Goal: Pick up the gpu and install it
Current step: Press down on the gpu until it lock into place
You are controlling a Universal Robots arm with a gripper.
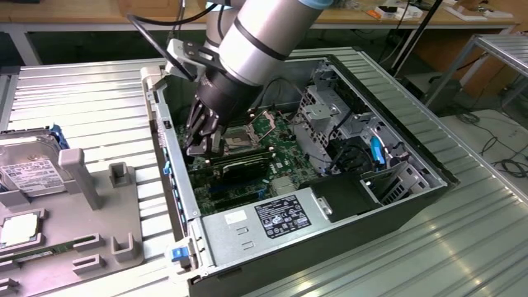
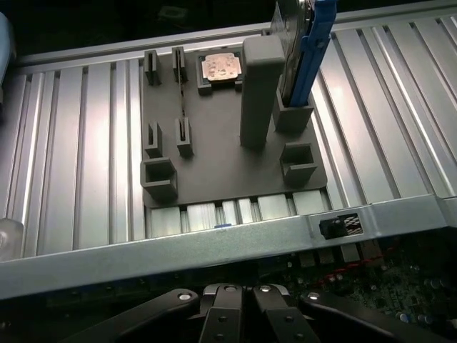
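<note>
The gripper (image 1: 200,143) is sitting closed inside the one open computer case (image 1: 412,148), pressing one gpu (image 1: 241,162) onto the motherboard. Beside the case, one grey fixture tray (image 1: 91,204) is carrying one hard drive (image 1: 29,164) and one CPU (image 1: 18,230).

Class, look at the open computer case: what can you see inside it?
Inside the computer case: a green motherboard, the power supply, a drive cage and the shut gripper. The gripper hides the board beneath it.

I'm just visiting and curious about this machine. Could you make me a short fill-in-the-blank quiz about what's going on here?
1. The claw reaches down inside the open computer ____.
2. The claw's fingers are ____.
3. The hard drive stands in the grey ____ on the ribbed table.

Missing words: case; shut; holder
</note>
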